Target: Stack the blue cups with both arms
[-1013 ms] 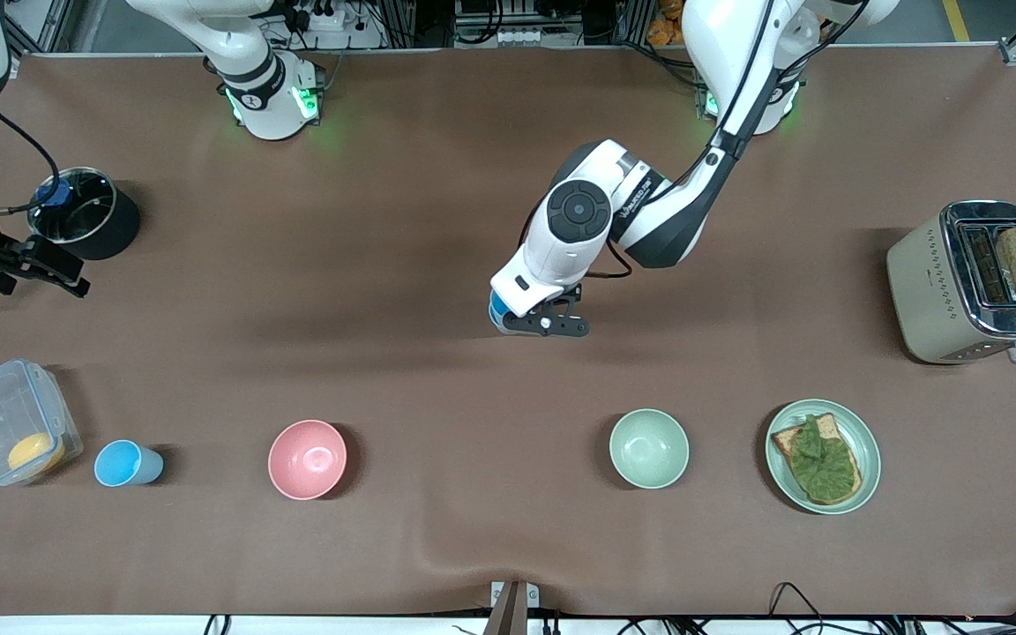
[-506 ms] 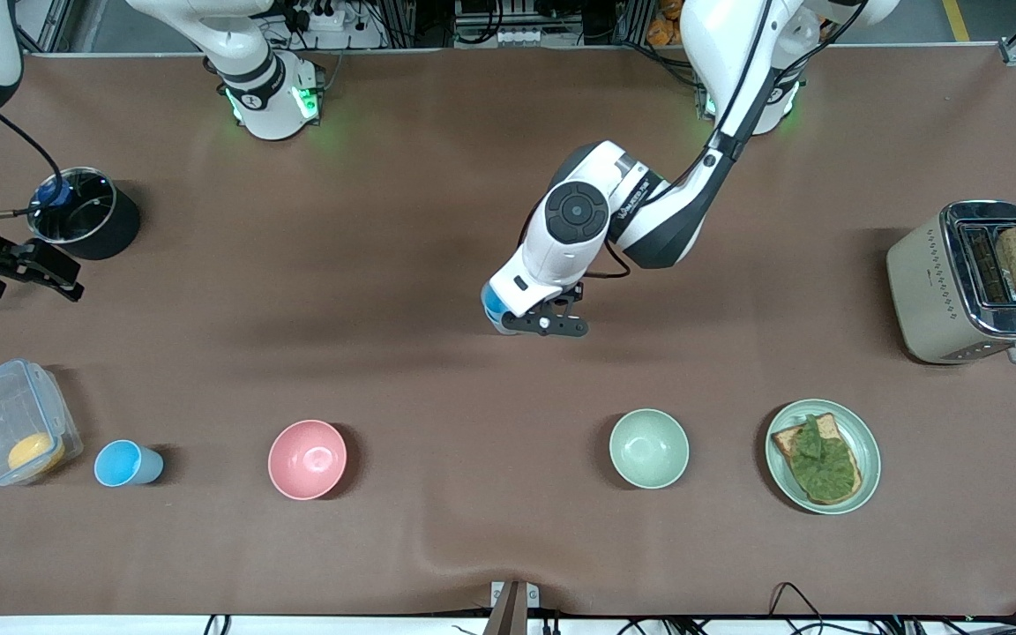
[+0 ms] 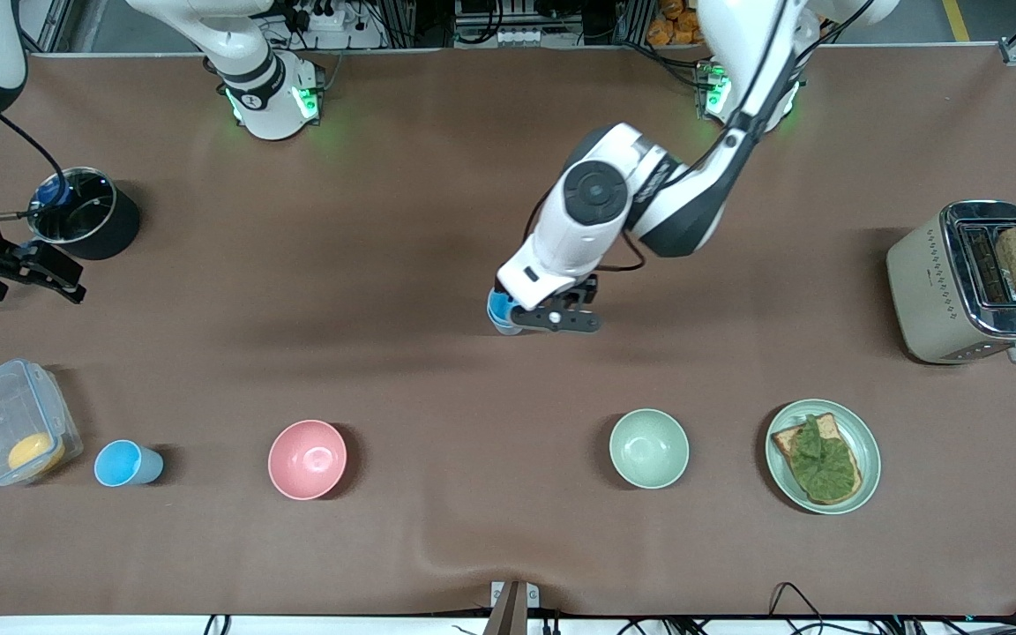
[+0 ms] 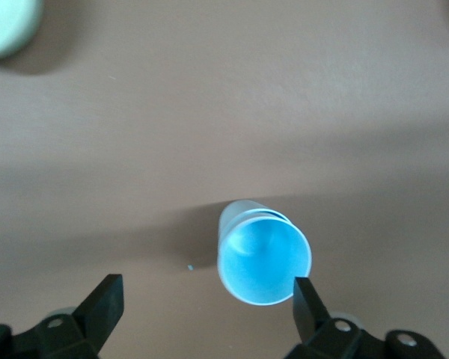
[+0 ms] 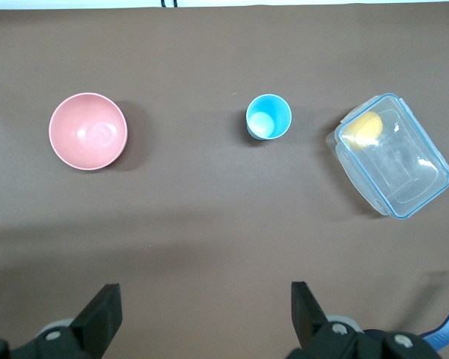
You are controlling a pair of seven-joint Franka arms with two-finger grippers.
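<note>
Three blue cups, not yet all stacked. Nearest camera: paler cup (image 3: 126,464) standing between plastic box (image 3: 12,422) and pink bowl (image 3: 307,459). Mid-table: two nested cups upright, just released; left gripper (image 3: 552,319) jaws now wide, lifting off. Cups mostly hidden under wrist in front view. Right gripper (image 5: 202,318) waits, jaws spread, over table near its arm's end, partly cut off.

Left arm (image 3: 720,168): reaches from base at left arm's end toward table middle, elbow bent, wrist (image 3: 592,198) pointing down. Left gripper (image 3: 552,319) well above table middle, fingers (image 4: 105,299) spread wide, clear of anything between them. Right arm (image 3: 235,53): folded out toward right arm's end of table. Right gripper (image 3: 27,269) high over table edge there, fingers (image 5: 101,310) spread wide, empty.
</note>
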